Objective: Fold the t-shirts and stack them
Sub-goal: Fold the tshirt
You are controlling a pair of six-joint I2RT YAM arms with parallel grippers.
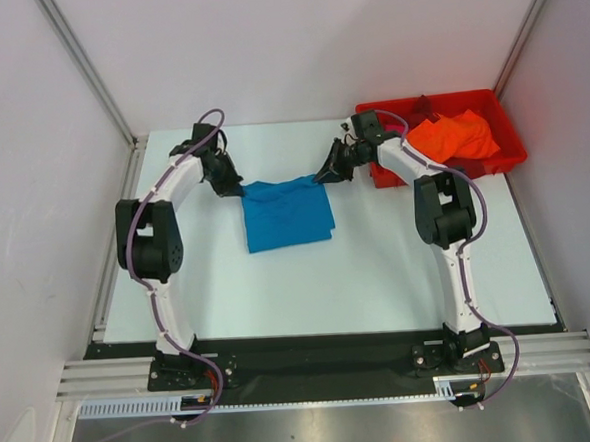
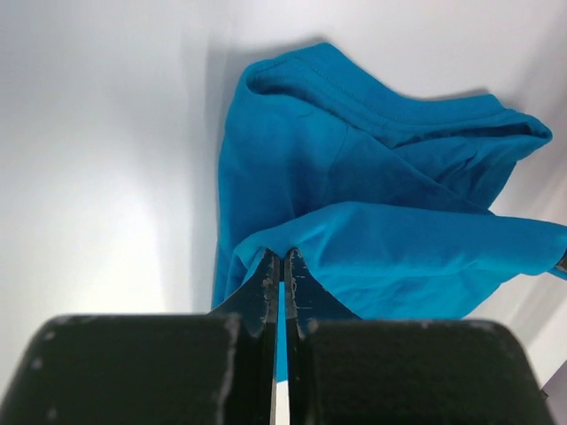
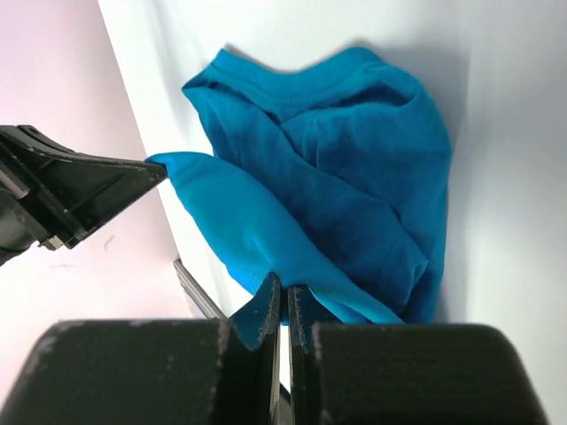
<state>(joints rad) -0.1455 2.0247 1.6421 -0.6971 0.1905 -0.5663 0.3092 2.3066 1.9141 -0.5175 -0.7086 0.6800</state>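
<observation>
The flat white table (image 1: 379, 276) spreads out beneath both sets of jaws. Two white-and-black arms, the left arm (image 1: 161, 239) and the right arm (image 1: 445, 212), arch in toward each other over its far half. Just outside and beyond the right jaws sits a rigid red plastic bin (image 1: 507, 158), at the table's far right corner. Between the two sets of jaws is the soft teal-blue t-shirt (image 1: 287, 213), bunched and partly folded. Most of it lies on the table below and ahead of the tips, and one edge is lifted into a strip stretched from one pair to the other. In the bin there's a crumpled bright orange t-shirt (image 1: 455, 136), well off to the side of the right jaws. Now the jaws themselves: the left jaws are pressed together on one corner of the teal-blue t-shirt, with cloth pinched between the tips. The right jaws are likewise clamped tight on the opposite end of that same raised edge.
</observation>
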